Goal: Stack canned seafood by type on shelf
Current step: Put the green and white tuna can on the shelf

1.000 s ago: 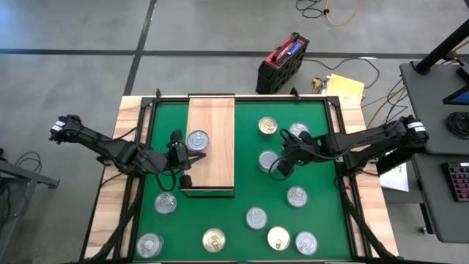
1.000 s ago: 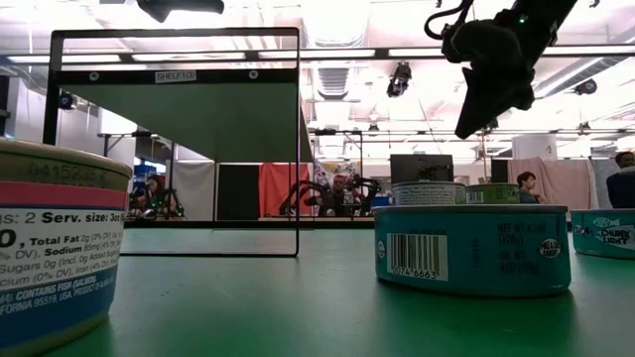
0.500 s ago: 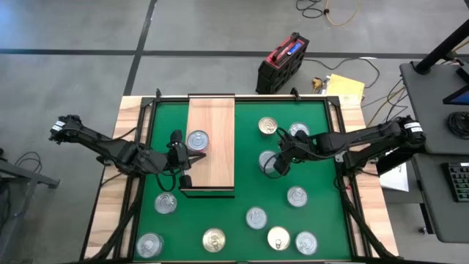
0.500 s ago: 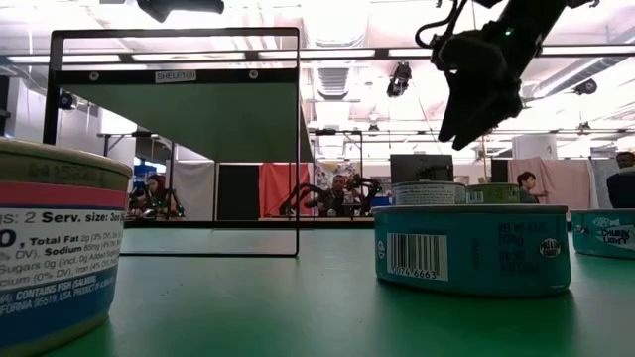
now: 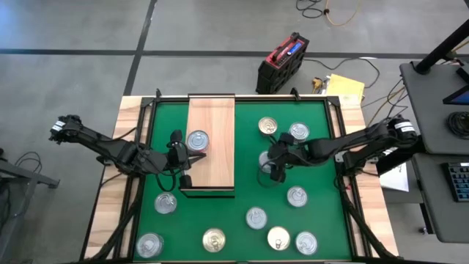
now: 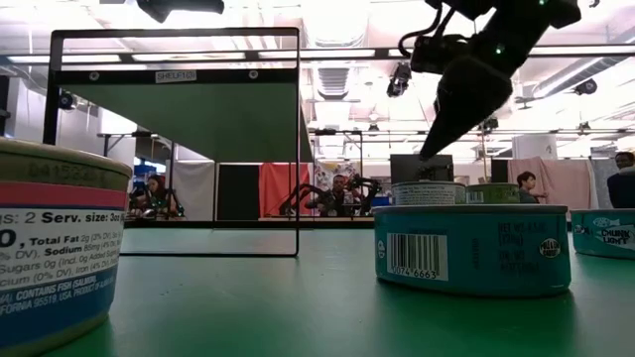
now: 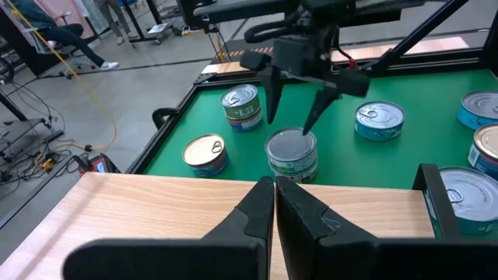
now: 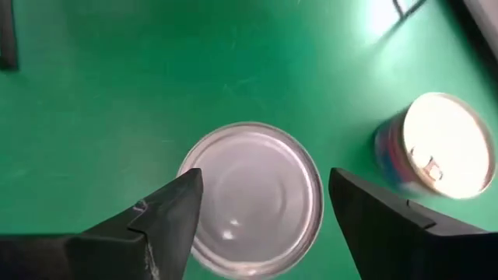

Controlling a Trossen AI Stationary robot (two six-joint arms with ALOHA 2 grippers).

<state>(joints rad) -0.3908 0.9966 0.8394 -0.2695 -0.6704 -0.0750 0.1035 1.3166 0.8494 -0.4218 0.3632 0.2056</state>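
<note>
From above, we are seeing the right gripper hanging over a silver can on the green desk, right of the wooden shelf. The left gripper, fingers together, is sitting beside another can on that shelf. In the right wrist view, spread fingers are straddling the can without touching.
</note>
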